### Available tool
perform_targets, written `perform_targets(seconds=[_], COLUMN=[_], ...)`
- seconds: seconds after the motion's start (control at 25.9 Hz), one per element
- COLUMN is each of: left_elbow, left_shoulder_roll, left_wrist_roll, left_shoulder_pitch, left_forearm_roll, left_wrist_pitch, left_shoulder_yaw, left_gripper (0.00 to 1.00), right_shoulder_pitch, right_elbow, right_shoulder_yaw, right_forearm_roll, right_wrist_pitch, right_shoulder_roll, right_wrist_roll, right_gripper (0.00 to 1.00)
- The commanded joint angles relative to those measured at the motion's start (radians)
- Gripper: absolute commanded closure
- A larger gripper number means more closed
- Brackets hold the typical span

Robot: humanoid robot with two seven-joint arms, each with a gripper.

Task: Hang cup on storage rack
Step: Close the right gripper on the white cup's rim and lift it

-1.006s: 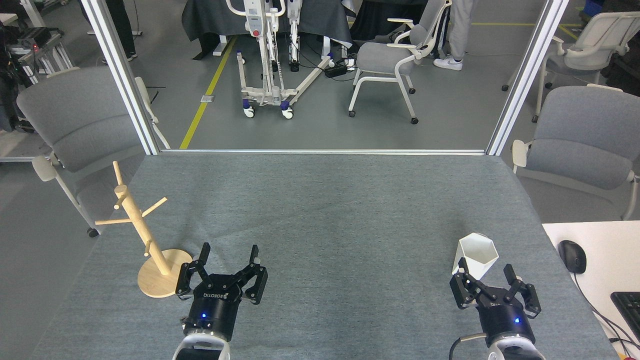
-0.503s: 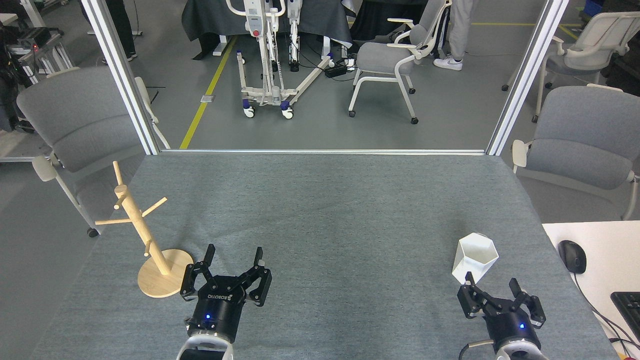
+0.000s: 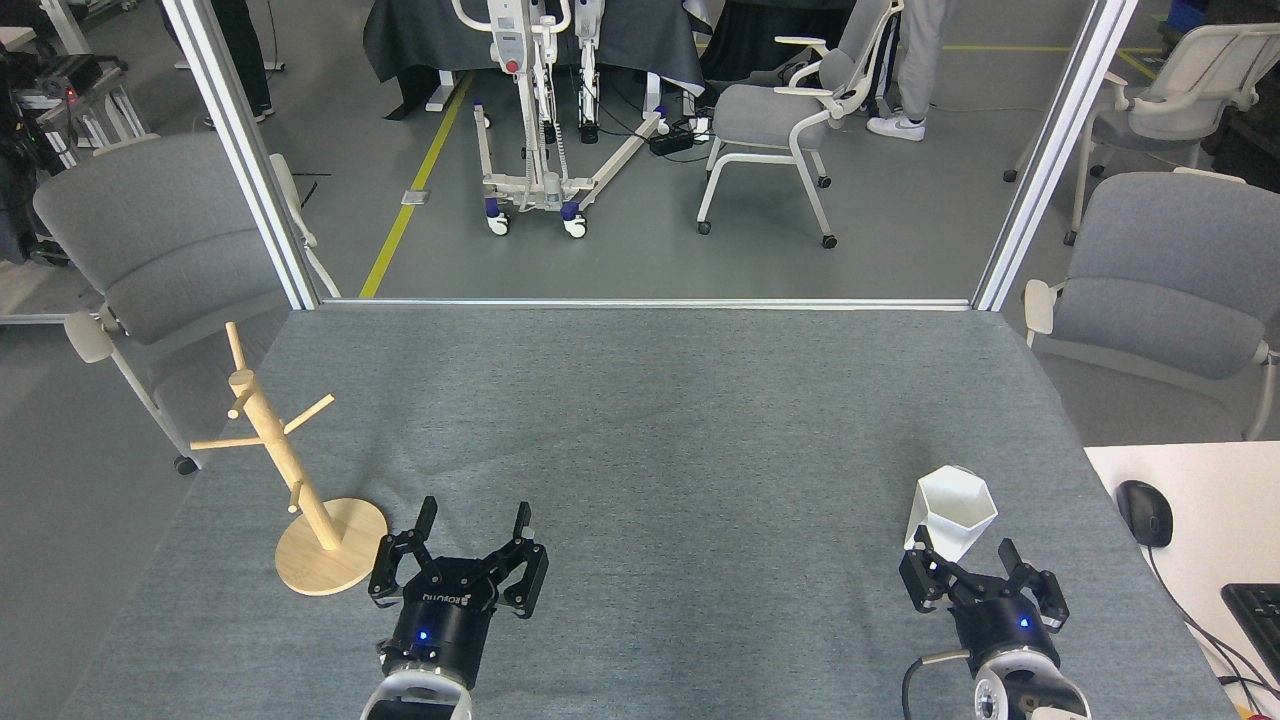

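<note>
- One cup (image 3: 953,512) — white, faceted, six-sided rim — stands upright near the right front of the bench (image 3: 650,420); its inside looks empty.
- One right tool (image 3: 972,566) sits just in front of the cup with its fingers spread apart, holding nothing. One finger tip overlaps the cup's lower left side in this view; I cannot tell whether it touches.
- One storage rack (image 3: 290,470) stands at the left front of the bench, well apart from the cup: a slim wooden pole on a round flat base, with several short pegs, all bare.
- One left tool (image 3: 470,527) is just right of the rack's base, fingers spread wide and empty, apart from the wood.
- The bench is covered in grey cloth with faint creases; a metal frame edges its far side, with two slanted posts.
- To the right a white desk (image 3: 1150,470) carries one black mouse (image 3: 1144,512) and the corner of a keyboard (image 3: 1258,615).
- Beyond: grey floor with a yellow line, four grey chairs, one wheeled white stand (image 3: 530,120) — and a person's legs (image 3: 915,60) at the back.
</note>
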Motion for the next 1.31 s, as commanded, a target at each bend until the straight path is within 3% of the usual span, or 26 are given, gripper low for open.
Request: perform_targets(seconds=[0.0, 0.7, 1.28], left_elbow=[0.015, 0.038, 0.063], left_shoulder_roll=[-0.002, -0.002, -0.002], left_wrist_roll=[0.001, 0.001, 0.001], left_shoulder_pitch=[-0.008, -0.022, -0.024], left_forearm_roll=[-0.001, 0.0, 0.0], left_wrist_pitch=[0.0, 0.001, 0.0], left_shoulder_yaw=[0.0, 0.0, 0.0], left_gripper=[0.01, 0.01, 0.01], right_shoulder_pitch=[-0.018, -0.106, -0.115], right_elbow=[0.019, 0.104, 0.154], right_shoulder_yaw=[-0.001, -0.001, -0.003], right_forearm_roll=[0.0, 0.0, 0.002], right_wrist_pitch=[0.0, 0.001, 0.032], right_shoulder_roll=[0.0, -0.011, -0.019], right_wrist_roll=[0.003, 0.003, 0.003], right_gripper=[0.0, 0.0, 0.0])
